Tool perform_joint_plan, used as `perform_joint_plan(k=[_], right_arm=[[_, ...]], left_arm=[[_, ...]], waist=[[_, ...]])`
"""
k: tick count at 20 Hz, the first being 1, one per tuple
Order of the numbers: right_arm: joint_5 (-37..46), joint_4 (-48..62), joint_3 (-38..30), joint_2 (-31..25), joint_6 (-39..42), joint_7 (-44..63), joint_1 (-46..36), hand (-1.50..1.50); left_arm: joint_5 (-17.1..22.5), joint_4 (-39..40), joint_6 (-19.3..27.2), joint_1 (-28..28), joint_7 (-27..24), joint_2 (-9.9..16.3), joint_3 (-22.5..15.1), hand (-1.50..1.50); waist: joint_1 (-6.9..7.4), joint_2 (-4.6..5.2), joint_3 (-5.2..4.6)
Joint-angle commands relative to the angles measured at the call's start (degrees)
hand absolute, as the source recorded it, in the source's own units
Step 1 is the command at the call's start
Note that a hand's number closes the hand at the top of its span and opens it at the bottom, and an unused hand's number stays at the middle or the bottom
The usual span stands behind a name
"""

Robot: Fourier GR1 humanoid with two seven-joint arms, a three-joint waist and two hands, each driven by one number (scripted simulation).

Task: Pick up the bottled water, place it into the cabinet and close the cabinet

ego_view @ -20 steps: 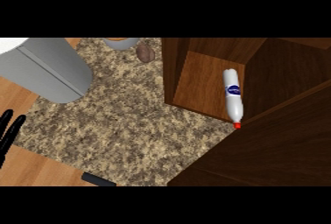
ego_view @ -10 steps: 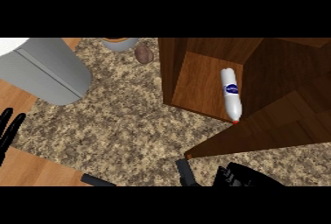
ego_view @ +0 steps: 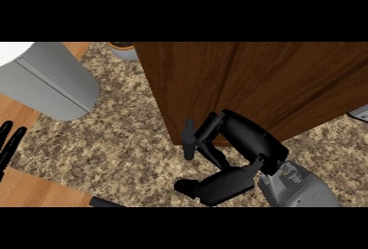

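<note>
The cabinet (ego_view: 273, 82) door is still partly open, but the bottle isn't visible (hidden if it's inside). The right robot hand (ego_view: 241, 141) sits at the cabinet's lower edge, fingers (ego_view: 189, 141) bent near the wood, holding nothing. The left robot hand (ego_view: 9, 146) rests open at the left edge, fingers up, over the speckled counter (ego_view: 122, 146).

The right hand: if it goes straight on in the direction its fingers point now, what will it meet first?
Most likely the wooden cabinet. The right hand points up the view with its fingers at the cabinet's lower edge, seemingly touching it, though depth is unclear. The bottled water is not visible now.
</note>
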Motion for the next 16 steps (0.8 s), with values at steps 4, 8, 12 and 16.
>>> perform_joint_plan(k=[4, 8, 12, 16], right_arm=[[4.8, 17.1, -7.0, 5.7, -13.2, 0.9, -16.9, 1.5], [4.8, 25.7, -9.7, 5.8, -18.2, -0.6, -24.5, 1.5], [2.6, 28.8, -11.9, 5.8, -23.8, -1.5, -26.4, -1.5], [-0.6, 31.4, -11.5, 5.8, -27.3, -1.8, -28.1, -1.5]], left_arm=[[0.9, 1.6, -1.0, 0.4, 0.1, 0.1, 0.9, -1.5], [1.0, 2.8, -1.6, 0.5, -0.6, -0.3, 1.6, -1.5], [0.7, 2.3, -2.3, 1.4, -1.0, -0.7, 1.3, -1.5], [0.8, 2.8, -2.2, 1.8, -1.4, -0.8, 2.2, -1.5]], waist=[[-1.92, -0.3, 0.3], [-2.41, -0.11, 0.36], [-2.75, -0.17, 0.48], [-3.23, -0.22, 0.5]])
